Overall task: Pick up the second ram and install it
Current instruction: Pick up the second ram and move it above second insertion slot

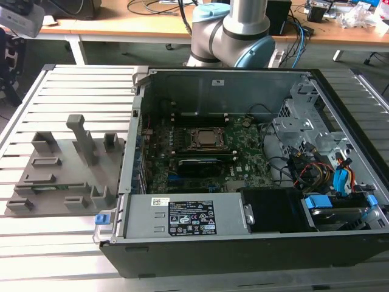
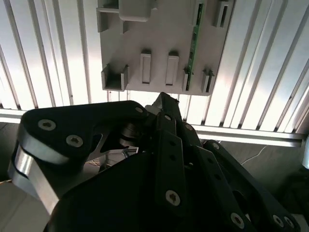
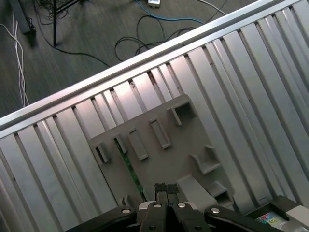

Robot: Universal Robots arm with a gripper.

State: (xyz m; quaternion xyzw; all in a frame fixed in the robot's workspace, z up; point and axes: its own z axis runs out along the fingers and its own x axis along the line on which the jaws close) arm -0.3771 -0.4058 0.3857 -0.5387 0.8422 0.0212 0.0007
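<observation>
The slatted worktop point(image 1: 73, 82) lies open around the grey holder point(image 1: 70, 170), except on the exterior view's right. There the side wall point(image 1: 129, 164) of the computer case point(image 1: 243, 255) stands just beside the holder's edge. 1 tall post point(image 1: 79, 131) and several low brackets rise from the holder. In the second wrist view the ram stick point(image 2: 193, 43) lies in a narrow channel, flanked by brackets point(image 2: 207, 79) at its end and open from above. The gripper point(image 3: 164, 186), fingers closed together, hangs over the holder. The case is open on top. Cables point(image 1: 285, 164) and a drive cage point(image 1: 304, 115) crowd the exterior view's right, apart from the memory slots point(image 1: 197, 115).
</observation>
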